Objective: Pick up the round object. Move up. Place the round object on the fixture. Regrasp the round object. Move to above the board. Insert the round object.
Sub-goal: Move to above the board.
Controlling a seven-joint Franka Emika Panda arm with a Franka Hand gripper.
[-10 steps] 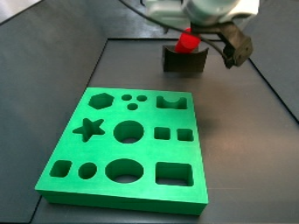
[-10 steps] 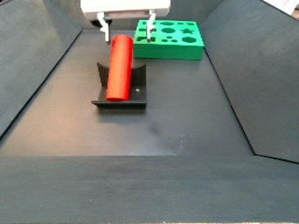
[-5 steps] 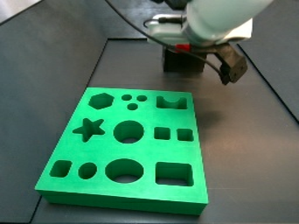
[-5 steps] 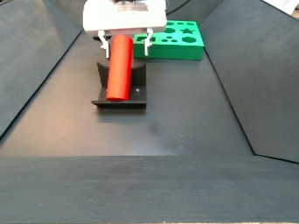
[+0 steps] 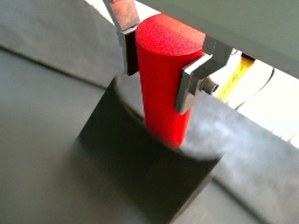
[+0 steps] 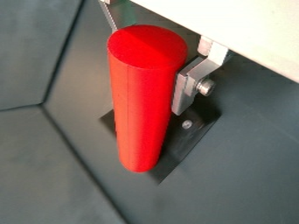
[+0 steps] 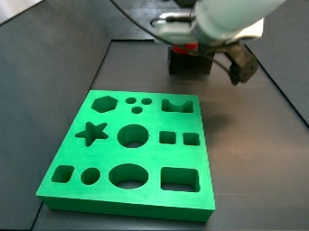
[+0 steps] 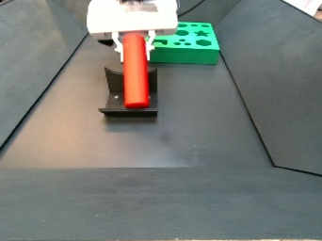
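The red round object (image 5: 163, 96) is a cylinder peg lying in the notch of the dark fixture (image 5: 140, 179). In a side view the peg (image 8: 135, 73) rests along the fixture (image 8: 126, 107). My gripper (image 5: 158, 80) straddles the peg's near end, with silver fingers (image 5: 193, 83) pressed against both of its sides. It also shows in the other wrist view (image 6: 146, 87) and from the side (image 8: 132, 36). The green board (image 7: 126, 149) with shaped holes lies apart from the fixture (image 7: 182, 63). In one side view my gripper (image 7: 200, 47) hides most of the peg.
Dark sloping walls (image 8: 51, 85) border the black floor on both sides. The board (image 8: 189, 42) lies just beyond the fixture, next to my gripper. Open floor (image 8: 164, 160) stretches in front of the fixture.
My gripper came down over the peg's end on the fixture and its fingers closed against the sides. The peg shifted slightly in the notch.
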